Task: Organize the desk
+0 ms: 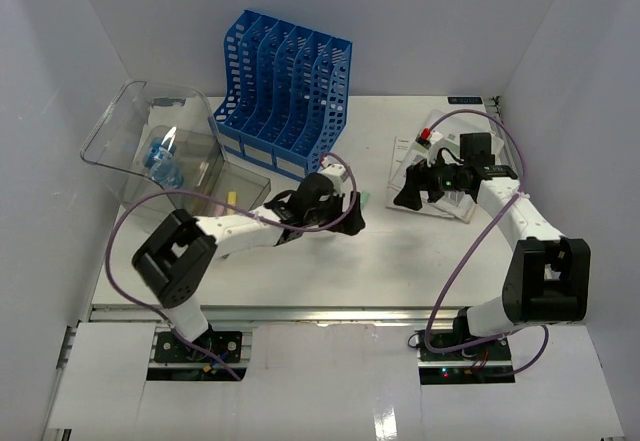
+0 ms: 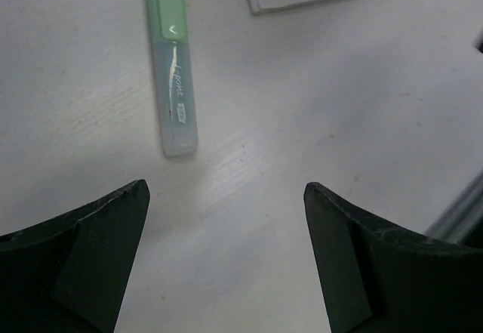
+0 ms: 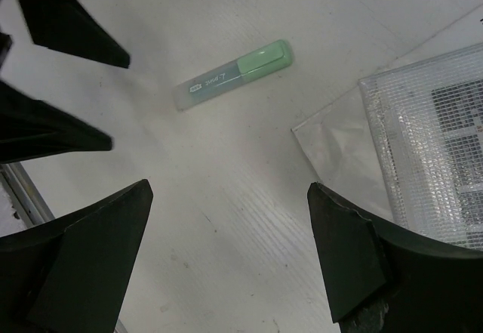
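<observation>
A green highlighter (image 2: 173, 61) lies flat on the white desk (image 1: 300, 271), cap end away from my left gripper (image 2: 225, 188). That gripper is open and empty, hovering just short of the pen's clear end. In the top view the highlighter (image 1: 366, 199) shows as a small green sliver between my left gripper (image 1: 350, 219) and my right gripper (image 1: 410, 196). The right wrist view has the highlighter (image 3: 234, 72) ahead of my right gripper (image 3: 230, 188), which is open over bare desk with nothing in it. The left gripper's dark fingers (image 3: 68, 23) reach in at its upper left.
A blue file rack (image 1: 285, 91) stands at the back. A clear plastic bin (image 1: 150, 151) with a blue item sits at the left. A plastic sleeve with papers (image 3: 430, 144) lies at the right, under my right arm. The metal rail (image 1: 300, 313) runs along the front edge.
</observation>
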You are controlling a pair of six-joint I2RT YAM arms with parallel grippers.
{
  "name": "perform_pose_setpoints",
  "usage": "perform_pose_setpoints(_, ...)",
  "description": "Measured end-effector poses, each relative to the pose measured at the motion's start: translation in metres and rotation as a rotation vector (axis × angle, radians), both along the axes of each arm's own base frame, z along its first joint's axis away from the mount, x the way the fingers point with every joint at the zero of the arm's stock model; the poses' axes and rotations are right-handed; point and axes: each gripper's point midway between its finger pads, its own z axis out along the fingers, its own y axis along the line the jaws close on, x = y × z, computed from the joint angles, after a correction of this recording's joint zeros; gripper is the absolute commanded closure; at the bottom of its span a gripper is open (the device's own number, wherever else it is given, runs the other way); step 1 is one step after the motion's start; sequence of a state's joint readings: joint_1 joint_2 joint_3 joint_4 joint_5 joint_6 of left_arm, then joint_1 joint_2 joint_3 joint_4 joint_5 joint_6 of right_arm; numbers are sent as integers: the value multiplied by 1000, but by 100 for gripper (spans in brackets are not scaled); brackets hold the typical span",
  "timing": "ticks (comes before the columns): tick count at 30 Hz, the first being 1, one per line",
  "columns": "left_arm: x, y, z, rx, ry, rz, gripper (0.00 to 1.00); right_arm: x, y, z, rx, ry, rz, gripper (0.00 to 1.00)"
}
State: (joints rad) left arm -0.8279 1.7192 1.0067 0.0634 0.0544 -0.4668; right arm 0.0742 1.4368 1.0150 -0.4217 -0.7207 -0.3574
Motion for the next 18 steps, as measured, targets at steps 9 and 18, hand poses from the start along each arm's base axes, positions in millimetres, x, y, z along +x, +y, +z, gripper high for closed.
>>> perform_pose_setpoints(9,36,-14,-55,304,-54,81,16,-9,-3,2,7,-26,21,10)
perform_pose_setpoints(18,59,-35,-61,432,-114,105,41,-14,-9,-2,17,-15,10,10)
